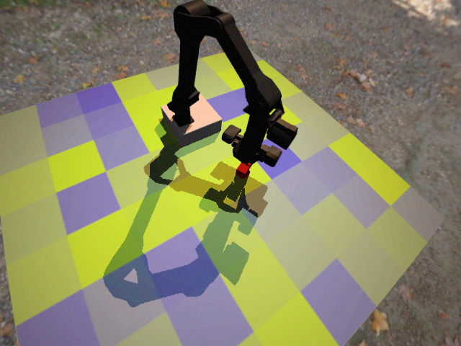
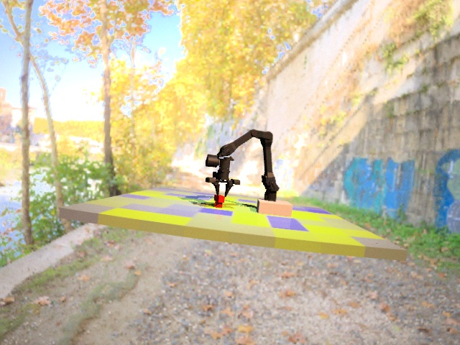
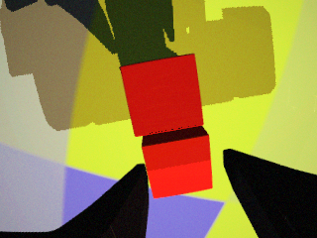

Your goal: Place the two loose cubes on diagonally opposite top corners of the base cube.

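Cubes, both loose, are sitting high on the stack: far red cube (image 1: 243,169) (image 2: 215,200) (image 3: 161,94), near red cube (image 2: 221,198) (image 3: 178,171), face to face, a dark strip showing between. Base cube (image 2: 218,205) is apparently bearing both. Gripper (image 1: 248,160) (image 2: 222,195) (image 3: 185,165) is standing partly wide, holding nothing; one finger is lying right beside near cube, the other apart. Judging: release is underway. Next is calling for clearing that close finger, then rising straight without nudging.

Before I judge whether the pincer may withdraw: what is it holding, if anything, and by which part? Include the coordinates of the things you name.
Nothing: the pincer (image 1: 249,162) (image 2: 221,195) (image 3: 185,165) stands open, gripping neither red cube (image 1: 243,169) (image 2: 219,200) (image 3: 179,176).
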You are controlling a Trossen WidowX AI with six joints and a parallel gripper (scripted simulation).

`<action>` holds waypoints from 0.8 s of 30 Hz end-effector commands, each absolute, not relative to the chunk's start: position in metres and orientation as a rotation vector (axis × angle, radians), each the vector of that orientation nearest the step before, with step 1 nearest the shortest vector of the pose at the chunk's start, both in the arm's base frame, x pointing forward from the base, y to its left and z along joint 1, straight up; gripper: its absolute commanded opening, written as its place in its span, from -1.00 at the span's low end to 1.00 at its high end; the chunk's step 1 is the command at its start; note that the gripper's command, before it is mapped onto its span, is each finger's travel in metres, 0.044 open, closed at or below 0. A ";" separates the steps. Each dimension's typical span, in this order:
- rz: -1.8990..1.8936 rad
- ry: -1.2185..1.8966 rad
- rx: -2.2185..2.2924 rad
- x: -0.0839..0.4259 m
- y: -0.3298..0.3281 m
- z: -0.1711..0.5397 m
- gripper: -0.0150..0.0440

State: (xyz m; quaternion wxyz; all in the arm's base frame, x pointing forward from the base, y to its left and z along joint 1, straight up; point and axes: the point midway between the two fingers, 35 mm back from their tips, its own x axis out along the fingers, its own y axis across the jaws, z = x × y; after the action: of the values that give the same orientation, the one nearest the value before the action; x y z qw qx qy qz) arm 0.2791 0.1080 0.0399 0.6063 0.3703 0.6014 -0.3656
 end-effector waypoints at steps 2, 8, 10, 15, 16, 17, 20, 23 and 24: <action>-0.834 1.381 0.865 0.282 0.109 0.049 0.20; -0.834 1.381 0.865 0.282 0.109 0.054 0.20; -0.834 1.381 0.865 0.282 0.109 0.056 0.20; -0.834 1.381 0.865 0.282 0.109 0.061 0.20; -0.834 1.381 0.865 0.281 0.109 0.062 0.20; -0.834 1.381 0.865 0.281 0.109 0.063 0.20; -0.834 1.381 0.865 0.281 0.109 0.066 0.20; -0.834 1.381 0.865 0.281 0.109 0.069 0.20; -0.834 1.381 0.865 0.281 0.109 0.069 0.20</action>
State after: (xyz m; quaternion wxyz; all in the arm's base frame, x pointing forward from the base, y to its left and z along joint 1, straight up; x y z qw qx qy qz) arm 0.2790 0.1079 0.0623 0.6064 0.3705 0.6012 -0.3653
